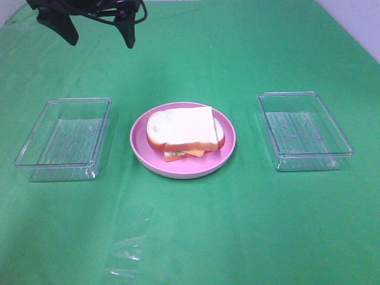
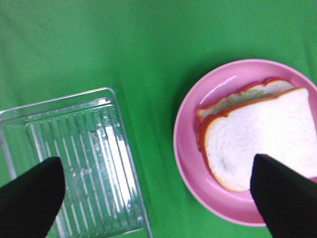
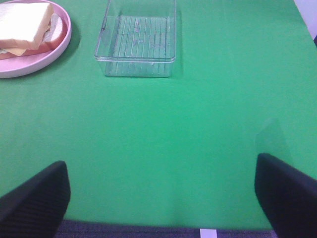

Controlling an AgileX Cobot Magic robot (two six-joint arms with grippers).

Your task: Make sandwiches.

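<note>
Both pincers (image 2: 153,198) (image 3: 161,193) wide open, empty

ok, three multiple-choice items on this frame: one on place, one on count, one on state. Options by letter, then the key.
1. Where does the stacked toy sandwich with white bread and orange-brown crust sit?
A. in the left tray
B. on the round pink plate
C. on the bare green cloth

2. How many clear rectangular plastic trays are on the green cloth?
A. one
B. two
C. three

3. How is the left gripper?
A. open, holding nothing
B. shut on bread
C. shut on a tray

Key: 1 B, the bread lies inside the plate's rim. 2 B, one tray on each side of the plate. 3 A, its fingers stand wide apart in the left wrist view with nothing between them.
</note>
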